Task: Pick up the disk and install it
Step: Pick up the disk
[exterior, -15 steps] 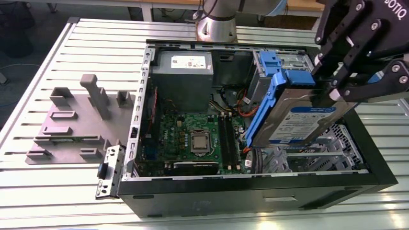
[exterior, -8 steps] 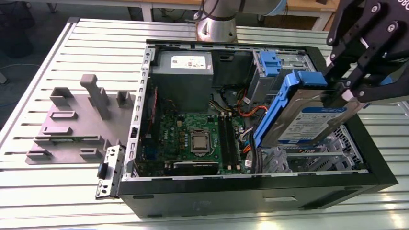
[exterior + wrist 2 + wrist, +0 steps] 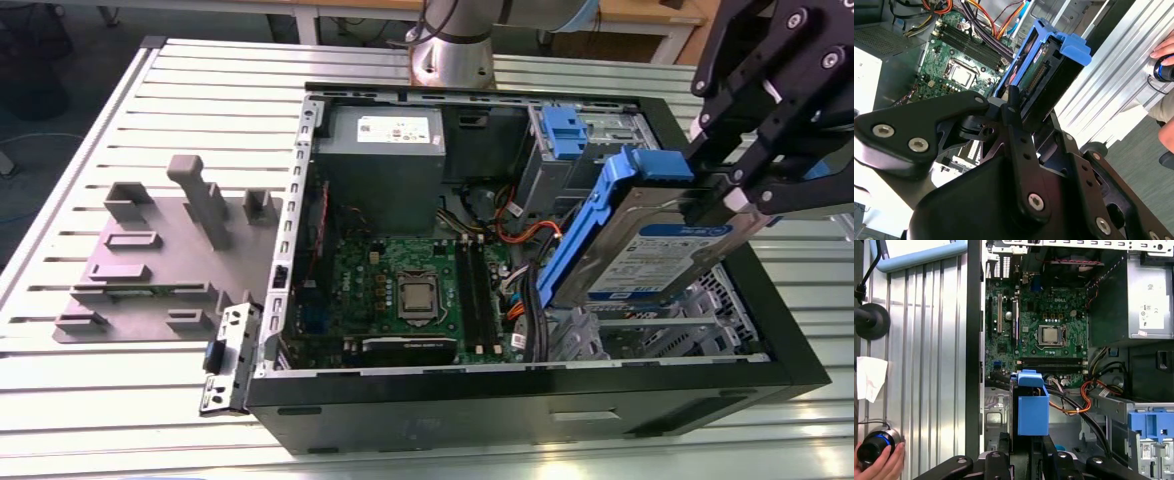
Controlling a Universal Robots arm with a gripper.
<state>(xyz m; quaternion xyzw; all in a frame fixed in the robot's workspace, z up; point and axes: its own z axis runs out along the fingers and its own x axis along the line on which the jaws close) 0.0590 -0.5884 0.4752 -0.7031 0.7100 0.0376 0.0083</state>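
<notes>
Disk (image 3: pixel 667 250) hangs tilted over the open PC case (image 3: pixel 534 390), at the exterior view's right. Its lower end sits down btw the cable bundle (image 3: pixel 523 230) and the metal drive cage (image 3: pixel 654 335), w/ the blue carrier side facing the motherboard (image 3: pixel 414 290). Can't tell if the lower end touches the cage. Gripper (image 3: pixel 721 200) is closed on the disk's upper end, gripping the drive body together with its blue carrier.

Risks, as I judge them:
- Grip is at one end only, so the long body can pivot or slip in the fingers if its lower corner catches on sheet metal.
- Orange and black cables lie just beside the carrier. They could get pinched under it or block seating.
- The tilt doesn't look lined up w/ the cage, so pushing down may jam the carrier rails or bend a tab.
- A dropped disk would land on the motherboard or cables.
- The black linkage is near the case wall, so it may knock the rim.
</notes>
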